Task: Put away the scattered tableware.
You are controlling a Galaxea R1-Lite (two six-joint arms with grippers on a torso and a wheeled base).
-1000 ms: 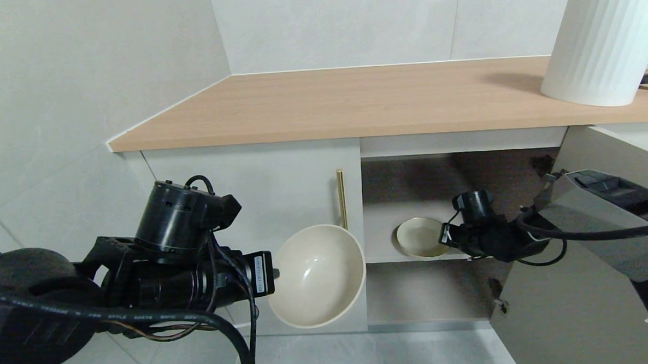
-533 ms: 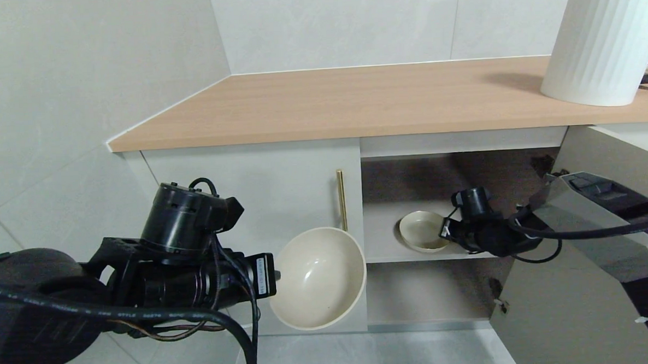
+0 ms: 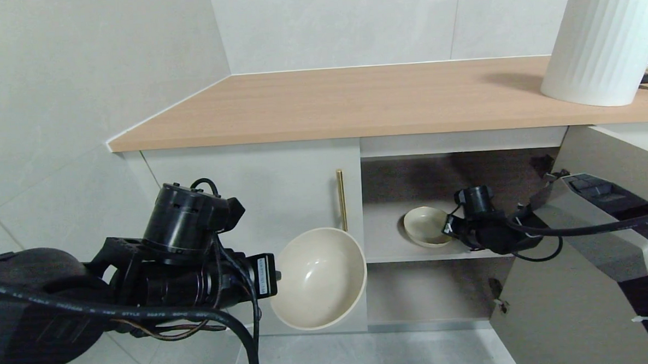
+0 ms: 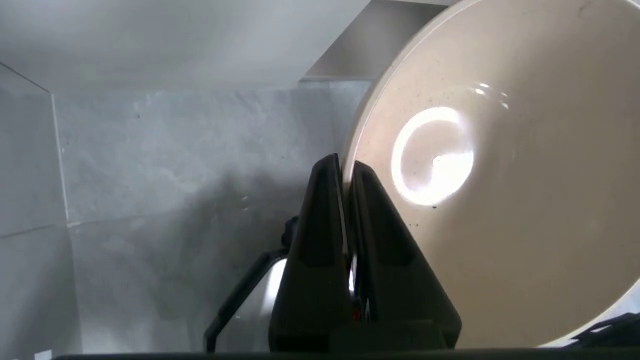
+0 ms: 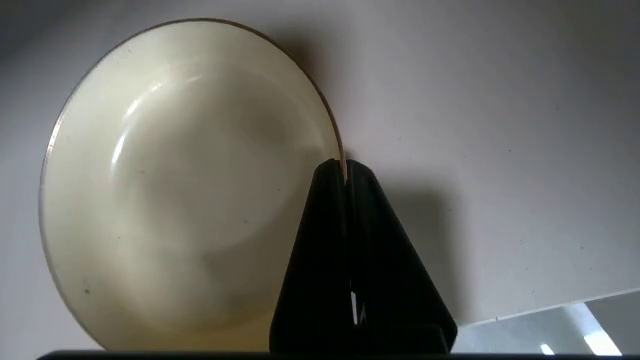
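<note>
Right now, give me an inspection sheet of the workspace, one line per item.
Surface: wooden countertop; shelf inside the open cabinet compartment.
Job's things: large cream bowl held tilted before the closed left door; small cream dish at the shelf.
Clutter: white ribbed container on the countertop.
Grippers: left gripper shut on the bowl's rim; right gripper shut on the dish's rim.
Cables: black cables along both arms.
Surroundings: tiled wall, brass door handle.

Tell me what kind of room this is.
Probably a kitchen: a wood-look counter against tiled walls, an open cabinet under it with a shelf inside, and a cream bowl and a small dish, the dish at that shelf.
</note>
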